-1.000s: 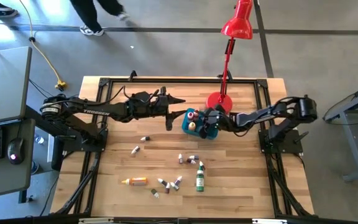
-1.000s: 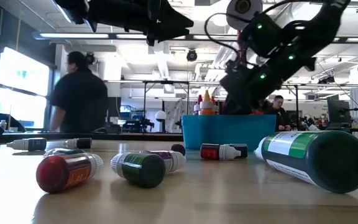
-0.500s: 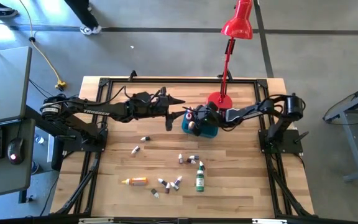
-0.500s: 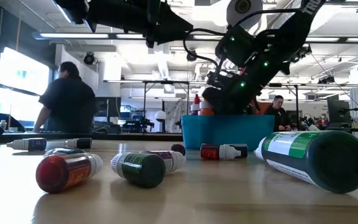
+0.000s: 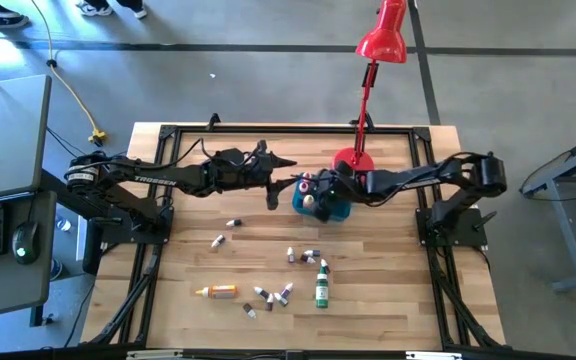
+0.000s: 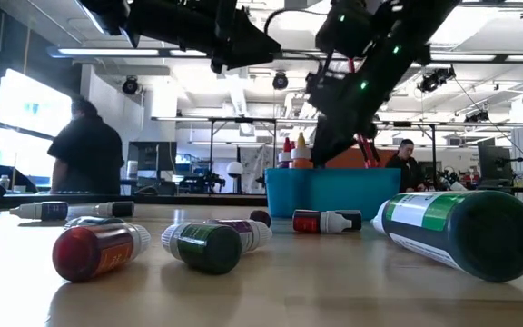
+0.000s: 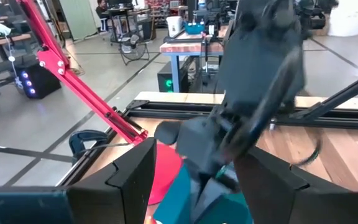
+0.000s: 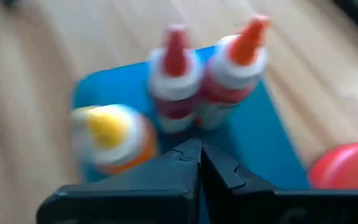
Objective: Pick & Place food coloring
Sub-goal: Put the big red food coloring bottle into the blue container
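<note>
Over the teal tub (image 5: 320, 203) near the worktop's (image 5: 188, 250) far edge hangs my right pincer (image 5: 313, 187), its fingers pressed together with nothing between them; in the right wrist view the closed tips (image 8: 199, 155) point down at three dropper bottles standing upright in the tub (image 8: 278, 143), a yellow-capped one (image 8: 109, 134), a red-capped one (image 8: 174, 84) and an orange-capped one (image 8: 238, 65). My right arm reaches in from its base at the right edge, raised above the worktop and sloping down to the tub beside the red desk lamp's base (image 5: 353, 162). My left pincer (image 5: 276, 178) waits just beside the tub on the other side, fingers (image 7: 126, 177) half open and empty, its arm lying level along the worktop's far half. What the coming move turns on, as I judge it, is that the remaining food coloring lies well apart from both pincers, toward the near edge: a green bottle (image 5: 321, 287) lying with its long axis running near-to-far, an orange-yellow bottle (image 5: 218, 291) lying crosswise, and small pale ones (image 5: 266, 296) scattered between and beyond. The green bottle sits nearly straight out from the tub toward the near edge, so my right pincer looks slightly nearer to it, while the orange-yellow bottle lies more on my left arm's side. Either arm would have to swing toward the near edge and drop.
</note>
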`<state>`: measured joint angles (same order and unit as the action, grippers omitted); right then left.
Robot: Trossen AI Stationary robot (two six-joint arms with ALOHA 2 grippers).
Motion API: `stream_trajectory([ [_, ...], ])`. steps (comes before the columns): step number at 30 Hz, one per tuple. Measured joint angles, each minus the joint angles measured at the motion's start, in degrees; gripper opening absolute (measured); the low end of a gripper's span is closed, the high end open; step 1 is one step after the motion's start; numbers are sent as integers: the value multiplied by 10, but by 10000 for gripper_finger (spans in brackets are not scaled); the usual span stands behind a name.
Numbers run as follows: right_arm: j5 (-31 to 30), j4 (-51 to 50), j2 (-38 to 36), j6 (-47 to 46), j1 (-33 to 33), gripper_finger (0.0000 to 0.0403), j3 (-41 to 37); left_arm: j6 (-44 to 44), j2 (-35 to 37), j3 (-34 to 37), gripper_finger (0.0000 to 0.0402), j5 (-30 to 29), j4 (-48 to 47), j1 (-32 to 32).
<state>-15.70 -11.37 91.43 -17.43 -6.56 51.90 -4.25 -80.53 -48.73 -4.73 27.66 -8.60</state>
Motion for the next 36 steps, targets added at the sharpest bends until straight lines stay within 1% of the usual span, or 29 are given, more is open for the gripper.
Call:
stream_trajectory([
  [3, 29, -11, -6, -26, 13, 0, 1, 2, 0, 0, 209, -1, 0, 0],
  [9, 22, -21, 18, -46, 39, 0, 0, 2, 0, 0, 209, 9, 0, 0],
  [14, 25, -14, 28, -61, 45, 0, 0, 2, 0, 0, 209, 13, 3, 0],
  [18, 24, -5, 30, -61, 44, 0, 0, 3, 0, 0, 209, 16, 8, 0],
  [21, 24, -1, 30, -51, 43, 0, 0, 4, 0, 0, 209, 30, 10, 0],
  [31, 34, 59, 34, -17, 43, 0, 0, 11, 0, 0, 209, 47, 16, 0],
  [34, 33, 56, 43, -16, 43, 0, 0, 15, 0, 0, 209, 55, 20, 0],
  [36, 45, 41, 50, -18, 43, 0, 0, 15, 0, 0, 209, 56, 20, 0],
])
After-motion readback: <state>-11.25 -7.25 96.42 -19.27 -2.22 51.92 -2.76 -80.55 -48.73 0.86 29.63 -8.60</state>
